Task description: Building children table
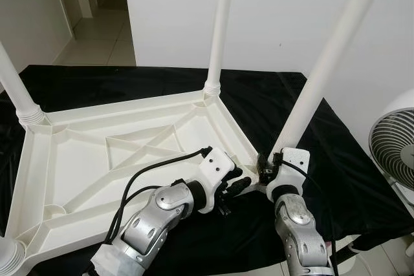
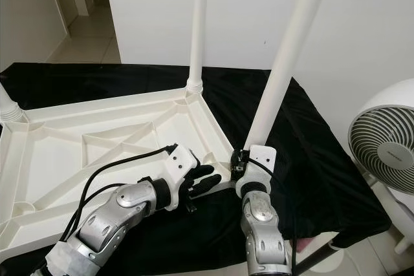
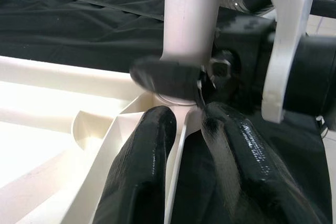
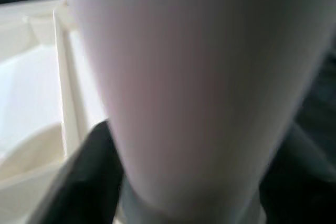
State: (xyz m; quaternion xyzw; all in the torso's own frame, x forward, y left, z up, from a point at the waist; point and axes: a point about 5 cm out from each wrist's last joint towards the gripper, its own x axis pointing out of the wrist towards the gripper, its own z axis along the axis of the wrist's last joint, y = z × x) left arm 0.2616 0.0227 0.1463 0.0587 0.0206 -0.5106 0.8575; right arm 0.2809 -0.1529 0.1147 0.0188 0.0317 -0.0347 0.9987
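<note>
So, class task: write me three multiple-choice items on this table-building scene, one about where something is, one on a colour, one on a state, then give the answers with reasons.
1. Where is the fan?
A. on the tabletop
B. at the robot's right, beyond the cloth's edge
C. in the doorway

2. What colour is the cloth under the tabletop?
A. black
B. red
C. white

3. How does the tabletop lie?
A. right way up
B. on its edge
C. upside down, legs pointing up

Answers:
1 B, the fan stands past the cloth's right edge.
2 A, black fabric shows all round the white tabletop.
3 C, its ribbed underside faces up, and the right gripper is closed on the near leg at its base, while the left gripper rests on the tabletop's rim beside that corner.
</note>
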